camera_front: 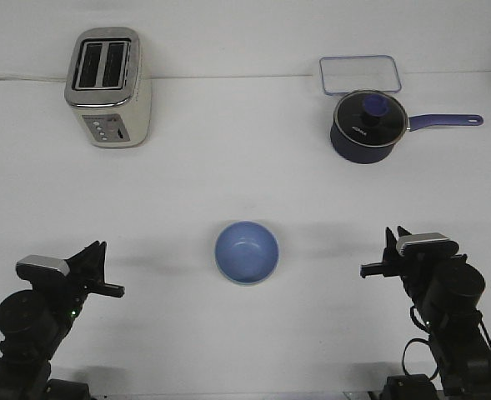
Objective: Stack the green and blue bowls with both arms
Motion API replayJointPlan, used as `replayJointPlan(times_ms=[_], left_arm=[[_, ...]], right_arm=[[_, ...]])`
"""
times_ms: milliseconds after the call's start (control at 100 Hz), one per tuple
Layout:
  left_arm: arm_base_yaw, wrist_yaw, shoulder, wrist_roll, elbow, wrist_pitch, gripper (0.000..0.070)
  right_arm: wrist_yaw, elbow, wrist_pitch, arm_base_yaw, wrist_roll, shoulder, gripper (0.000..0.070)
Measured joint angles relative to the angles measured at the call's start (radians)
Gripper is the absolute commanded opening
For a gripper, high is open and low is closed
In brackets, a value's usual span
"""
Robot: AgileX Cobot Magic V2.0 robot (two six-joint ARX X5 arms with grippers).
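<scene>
The periwinkle blue bowl (247, 252) stands upright at the middle of the white table (228, 183), mouth up and empty inside. No green bowl shows on its own, and I cannot tell whether it sits under the blue one. My left gripper (112, 268) is at the front left, well left of the bowl, with its fingers apart and nothing between them. My right gripper (375, 250) is at the front right, well right of the bowl, also apart and empty. Neither gripper touches the bowl.
A cream toaster (108, 87) stands at the back left. A dark navy saucepan (368, 127) with a lid and a purple handle stands at the back right. A clear rectangular container (359, 74) lies behind it.
</scene>
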Motion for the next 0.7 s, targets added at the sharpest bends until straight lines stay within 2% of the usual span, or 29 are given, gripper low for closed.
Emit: replayJointPlan(times_ms=[700], left_arm=[[0.0,0.0,0.0,0.0,0.0,0.004,0.0011]], right_arm=[[0.0,0.0,0.0,0.0,0.0,0.0,0.0]])
